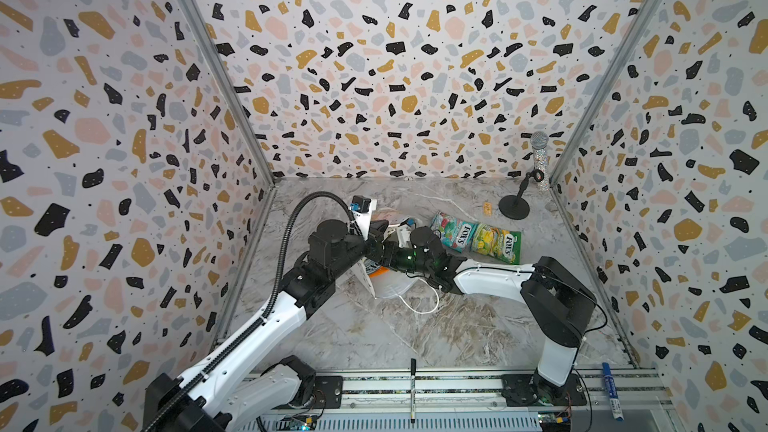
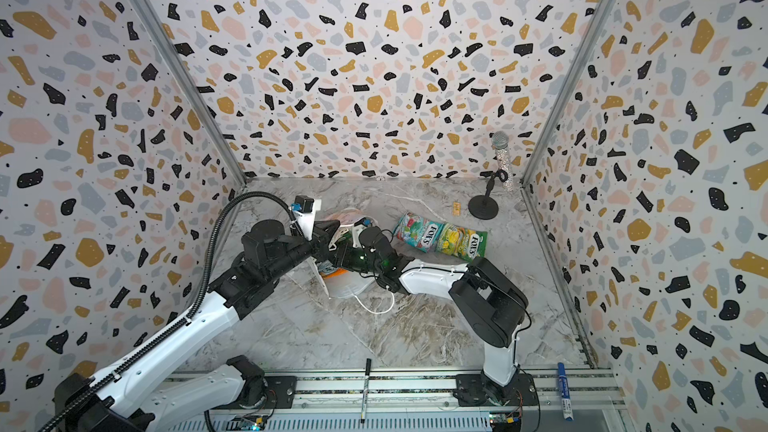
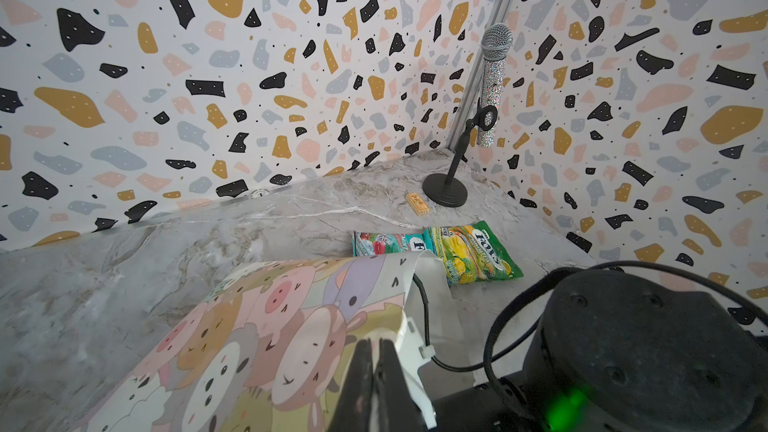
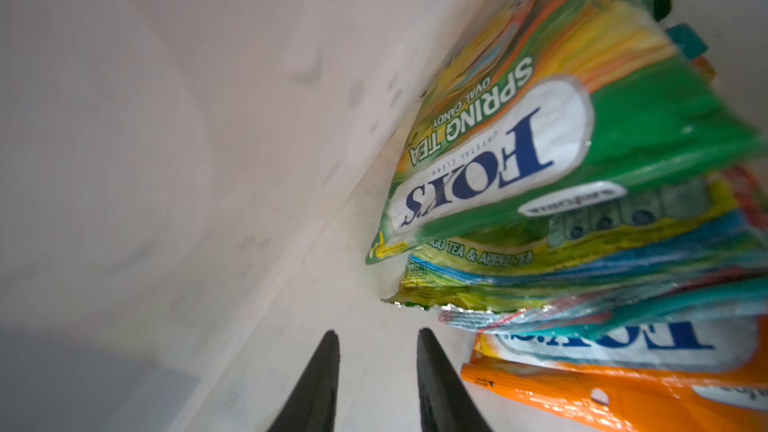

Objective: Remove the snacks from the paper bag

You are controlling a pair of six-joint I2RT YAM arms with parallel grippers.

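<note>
The paper bag lies on its side on the marble table. My left gripper is shut on the rim of its cartoon-printed face, holding the mouth up. My right gripper is inside the bag, open with nothing between its fingers, just short of a stack of snacks: a green-yellow packet on top, a teal one and an orange one beneath. In both top views its fingertips are hidden. Outside, a teal-red packet and a green-yellow packet lie together.
A glitter microphone on a black stand occupies the back right corner, with a small tan block beside it. The bag's white cord handle trails toward the front. A black pen and a blue marker lie on the front rail.
</note>
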